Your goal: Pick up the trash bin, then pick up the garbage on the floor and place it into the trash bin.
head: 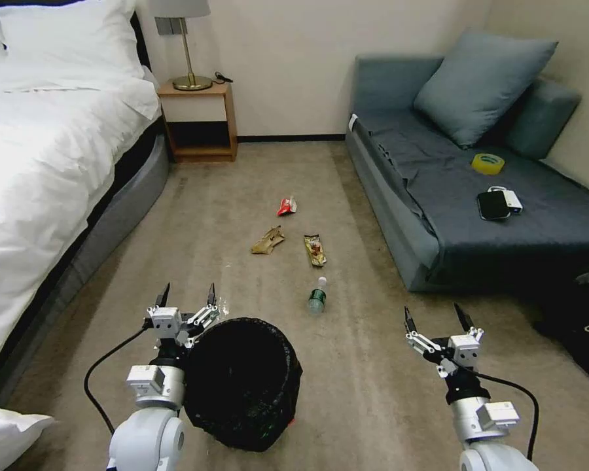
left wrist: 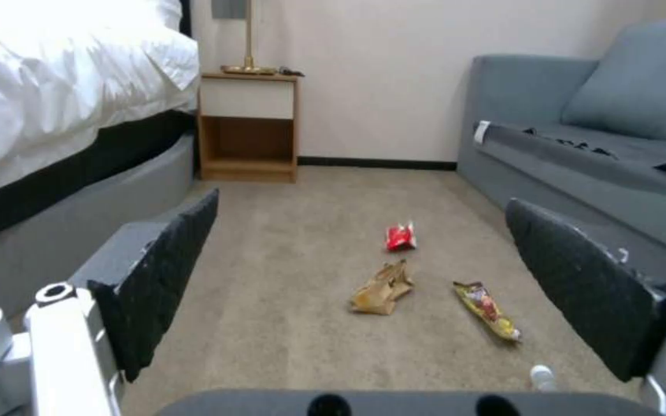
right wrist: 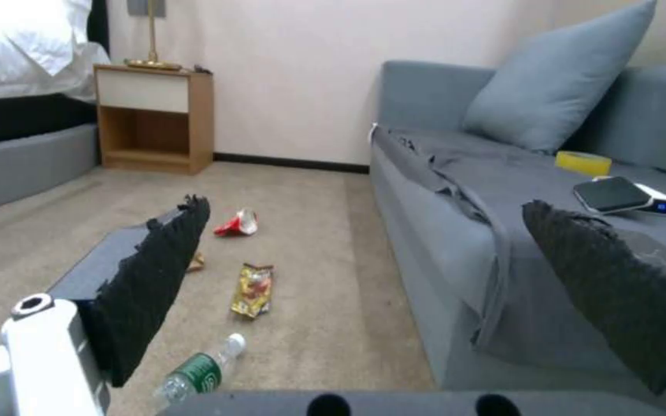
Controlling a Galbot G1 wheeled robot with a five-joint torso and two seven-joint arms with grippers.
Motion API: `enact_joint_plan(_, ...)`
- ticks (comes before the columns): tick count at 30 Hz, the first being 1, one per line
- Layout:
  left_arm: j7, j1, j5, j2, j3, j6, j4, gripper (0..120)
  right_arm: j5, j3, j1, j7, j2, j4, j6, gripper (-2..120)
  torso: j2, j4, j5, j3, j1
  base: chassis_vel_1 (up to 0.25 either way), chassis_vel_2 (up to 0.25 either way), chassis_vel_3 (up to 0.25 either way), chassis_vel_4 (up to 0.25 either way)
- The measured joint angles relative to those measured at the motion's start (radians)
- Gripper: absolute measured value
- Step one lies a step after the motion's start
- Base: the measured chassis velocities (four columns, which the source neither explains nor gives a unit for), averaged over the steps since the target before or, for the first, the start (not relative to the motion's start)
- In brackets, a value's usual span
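On carpet [head: 373,392] between bed [head: 46,144] and sofa [head: 504,216], both arms raised low in front, nothing held. Left gripper [head: 186,296] with fingers [left wrist: 165,271] spread wide apart, empty, just beside the bin [head: 242,383], at its far left edge. Whether touching the black bag, cannot tell. Bin standing on the floor, tilted a little, opening turned up toward the head camera.

Right gripper [head: 437,315] also with fingers [right wrist: 156,277] wide apart, empty, well apart from the bin, near the sofa front.

Beyond the left fingertips, four pieces of garbage on the carpet: bottle [head: 317,296] nearest, lying on its side, between the two grippers and a little ahead; snack wrapper [head: 315,250] farther on; tan paper [head: 267,240] beside the wrapper, toward the bed; red packet [head: 286,206] farthest. Seen between the left fingers: paper [left wrist: 381,289], wrapper [left wrist: 487,309], packet [left wrist: 400,237]. Seen between the right fingers: bottle [right wrist: 198,370], wrapper [right wrist: 253,290], packet [right wrist: 236,223].

On the sofa seat, beyond the right fingers: tape roll [head: 488,163] and phone [head: 493,205]. Past all the garbage, against the wall, nightstand [head: 199,121] with lamp [head: 190,46].
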Motion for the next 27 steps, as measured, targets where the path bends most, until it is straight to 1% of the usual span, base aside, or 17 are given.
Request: enact_joint_plan(27,0.000,0.000,0.000,0.000,0.000,0.000,0.000,100,0.000,0.000,0.000,0.000,0.000,0.000,0.000,100,0.000,0.0000,0.0000,0.000,0.000,0.000,0.000,0.000,0.000)
